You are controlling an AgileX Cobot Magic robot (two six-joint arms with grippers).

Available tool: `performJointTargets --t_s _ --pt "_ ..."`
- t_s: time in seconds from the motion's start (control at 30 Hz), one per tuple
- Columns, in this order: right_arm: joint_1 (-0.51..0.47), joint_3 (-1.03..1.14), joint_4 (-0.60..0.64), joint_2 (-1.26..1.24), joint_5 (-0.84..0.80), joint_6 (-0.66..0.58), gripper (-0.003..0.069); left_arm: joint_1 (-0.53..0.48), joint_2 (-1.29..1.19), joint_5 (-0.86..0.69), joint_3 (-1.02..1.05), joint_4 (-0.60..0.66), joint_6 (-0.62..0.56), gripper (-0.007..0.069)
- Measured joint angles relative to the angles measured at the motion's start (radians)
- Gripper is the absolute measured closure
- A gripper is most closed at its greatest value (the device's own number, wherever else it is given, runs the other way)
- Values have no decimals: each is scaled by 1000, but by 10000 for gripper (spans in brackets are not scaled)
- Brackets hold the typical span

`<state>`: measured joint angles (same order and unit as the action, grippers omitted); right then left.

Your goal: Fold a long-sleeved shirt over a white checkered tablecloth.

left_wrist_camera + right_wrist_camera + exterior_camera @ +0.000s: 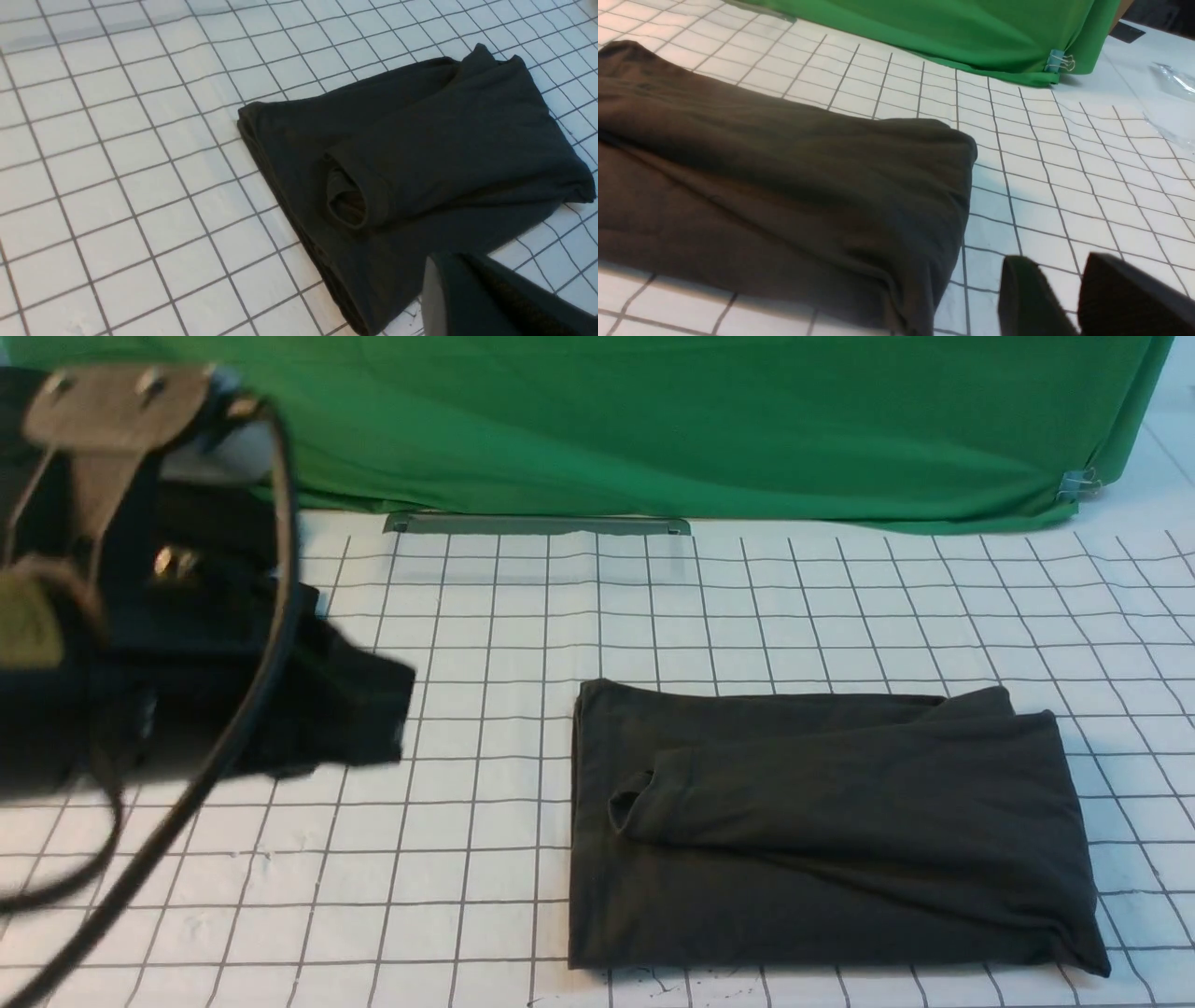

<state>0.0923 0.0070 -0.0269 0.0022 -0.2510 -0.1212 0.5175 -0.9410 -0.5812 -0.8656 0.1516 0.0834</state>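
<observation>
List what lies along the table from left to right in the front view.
Left arm up close, blocking the view → black heap of cloth → bare stretch of white checkered tablecloth → folded long-sleeved shirt → more tablecloth out to the right edge.

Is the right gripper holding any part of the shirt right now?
No: in the right wrist view the right gripper has nothing between its fingers and sits over bare white checkered tablecloth, beside the folded long-sleeved shirt.
</observation>
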Motion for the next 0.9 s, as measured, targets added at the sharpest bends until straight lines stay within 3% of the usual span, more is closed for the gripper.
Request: performJointTargets --t_s 0.03,0.07,0.2,0.27,0.5,0.9 --pt "0 0 0 0 0 0 475 0 97 120 148 -1 22 617" --pt "0 0 0 0 0 0 474 0 97 120 148 -1 22 617" --pt "0 0 0 0 0 0 466 0 318 460 431 -28 44 617" --pt "0 0 0 0 0 0 463 0 399 553 496 -34 50 617" --pt "0 0 0 0 0 0 451 0 595 581 602 -36 72 617" --pt "0 0 0 0 0 0 424 0 623 565 674 -105 -6 617"
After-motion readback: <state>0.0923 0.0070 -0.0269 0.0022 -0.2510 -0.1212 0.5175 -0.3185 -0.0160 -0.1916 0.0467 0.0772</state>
